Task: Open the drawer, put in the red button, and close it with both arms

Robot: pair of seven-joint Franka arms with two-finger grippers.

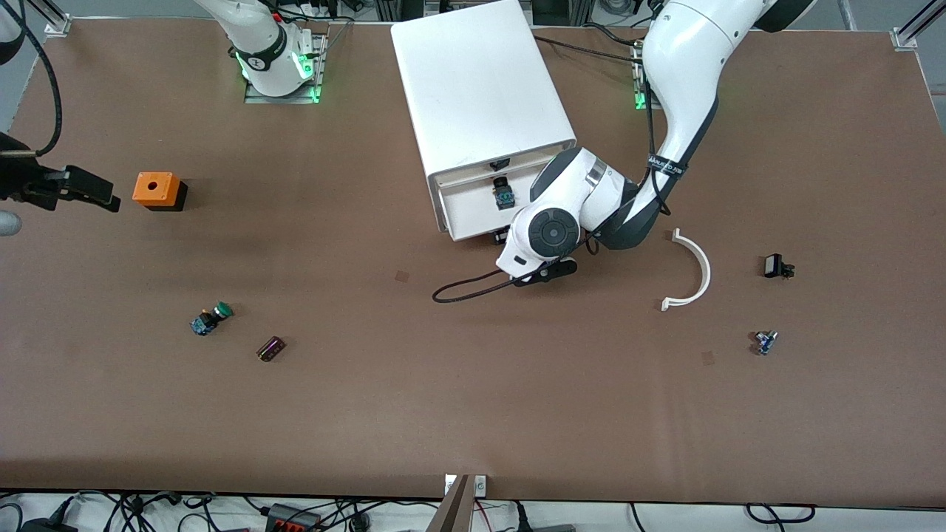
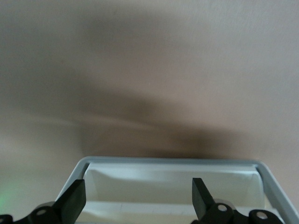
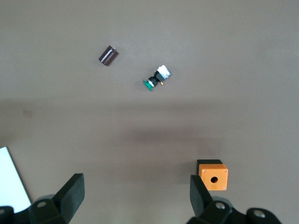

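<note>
The white cabinet [image 1: 480, 89] stands at the middle of the table's robot edge, its drawer [image 1: 480, 214] pulled partly out. A tiny switch with a black and blue body [image 1: 505, 194] lies in the drawer; no red cap shows on it. My left gripper [image 1: 505, 236] hangs at the drawer's front edge, mostly hidden under its wrist. In the left wrist view this gripper [image 2: 138, 193] is open and empty over the drawer's white rim [image 2: 168, 160]. My right gripper [image 1: 81, 191] waits in the air at the right arm's end, beside the orange box, open and empty [image 3: 137, 193].
An orange box with a hole [image 1: 157, 190] [image 3: 212, 176], a green-capped switch [image 1: 211, 319] [image 3: 156, 79] and a dark cylinder [image 1: 270, 349] [image 3: 108, 55] lie toward the right arm's end. A white curved piece [image 1: 691, 270], a black part [image 1: 776, 266] and a small blue part [image 1: 765, 342] lie toward the left arm's end.
</note>
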